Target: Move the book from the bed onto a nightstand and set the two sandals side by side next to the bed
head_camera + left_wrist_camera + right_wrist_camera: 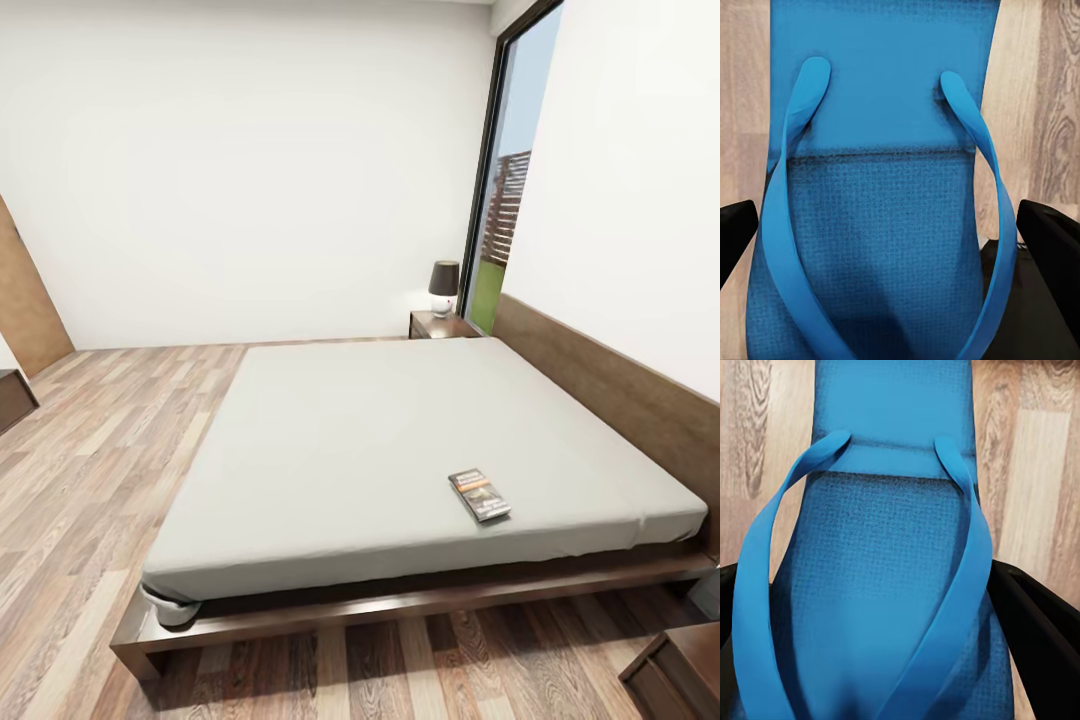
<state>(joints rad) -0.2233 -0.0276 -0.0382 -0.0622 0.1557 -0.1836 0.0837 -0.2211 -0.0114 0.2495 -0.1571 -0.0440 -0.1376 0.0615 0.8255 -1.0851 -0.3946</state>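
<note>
Book (479,495) lies flat on the bed (380,440), near one side edge, untouched. Far nightstand (437,324) carries a lamp (444,286). Each gripper clamps 1 sandal, left (881,217) and right (885,585), above plank floor (90,460), apparently carried for placement beside the bed.

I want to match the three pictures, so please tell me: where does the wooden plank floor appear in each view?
Head view: the wooden floor lies left of and in front of the bed.
Left wrist view: behind one blue sandal, along both its sides.
Right wrist view: behind the other blue sandal, likewise.
Shared landmark: the floor's plank grain.
</note>
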